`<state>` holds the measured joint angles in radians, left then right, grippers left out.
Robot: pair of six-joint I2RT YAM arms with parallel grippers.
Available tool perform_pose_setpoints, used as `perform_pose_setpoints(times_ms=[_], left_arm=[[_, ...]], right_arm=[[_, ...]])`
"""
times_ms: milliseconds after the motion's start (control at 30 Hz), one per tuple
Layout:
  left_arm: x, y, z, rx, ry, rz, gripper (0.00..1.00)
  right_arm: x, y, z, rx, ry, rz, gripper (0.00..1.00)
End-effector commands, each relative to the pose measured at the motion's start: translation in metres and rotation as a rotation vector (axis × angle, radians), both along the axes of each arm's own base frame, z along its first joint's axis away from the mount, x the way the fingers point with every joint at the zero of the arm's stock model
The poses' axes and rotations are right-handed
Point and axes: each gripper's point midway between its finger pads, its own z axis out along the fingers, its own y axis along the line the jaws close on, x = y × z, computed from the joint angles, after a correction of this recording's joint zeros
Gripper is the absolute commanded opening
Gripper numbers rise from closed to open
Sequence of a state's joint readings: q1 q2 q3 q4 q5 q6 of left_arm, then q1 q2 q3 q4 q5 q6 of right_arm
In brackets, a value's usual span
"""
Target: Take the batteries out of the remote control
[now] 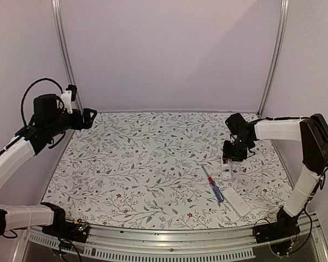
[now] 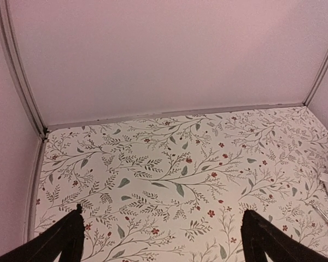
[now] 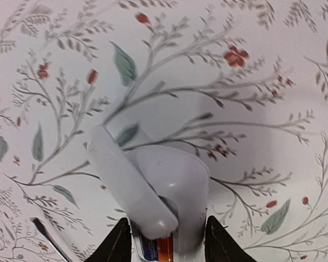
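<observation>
The right gripper (image 1: pixel 228 159) hangs low over the right side of the flowered table (image 1: pixel 142 164), pointing down at the remote control (image 1: pixel 227 172), which lies flat just below it in the top view. In the right wrist view the remote's rounded white end (image 3: pixel 175 180) sits between the two dark fingers (image 3: pixel 119 243), which stand close against its left and right sides. The jaws are narrowed to about the remote's width; whether they press on it or only flank it cannot be told. At the bottom edge of that view, between the fingers, a small patch of red and blue shows in the remote's recess: the batteries (image 3: pixel 158 249), too cropped to count. A red-and-blue screwdriver (image 1: pixel 213 185) lies just left of the remote, and a flat white plate (image 1: pixel 240 203) lies nearer the arm bases, close to the screwdriver's handle. The left gripper (image 1: pixel 88 117) is raised at the far left corner, well apart from the remote, its jaws spread wide with nothing between them
</observation>
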<state>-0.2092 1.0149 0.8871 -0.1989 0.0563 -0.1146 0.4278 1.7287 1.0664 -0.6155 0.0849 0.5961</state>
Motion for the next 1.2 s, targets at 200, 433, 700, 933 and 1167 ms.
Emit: perform_pose_setpoints(times_ms=[200, 433, 700, 933, 1167], left_arm=[[0.001, -0.001, -0.012, 0.027, 0.025, 0.001, 1.00], [0.003, 0.003, -0.018, 0.042, 0.034, 0.022, 1.00], [0.002, 0.005, -0.015, 0.041, 0.013, 0.032, 1.00], [0.003, 0.007, -0.015, 0.052, 0.007, 0.048, 1.00], [0.006, 0.029, -0.013, 0.065, 0.000, 0.184, 1.00]], right_arm=[[0.092, 0.073, 0.025, 0.089, -0.243, 0.191, 0.39], [0.101, 0.093, 0.029, 0.088, -0.266, 0.239, 0.39], [0.065, 0.055, 0.050, 0.014, -0.267, 0.165, 0.62], [0.009, 0.007, 0.039, -0.051, -0.207, 0.011, 0.82], [-0.018, 0.010, 0.021, -0.013, -0.174, -0.079, 0.82]])
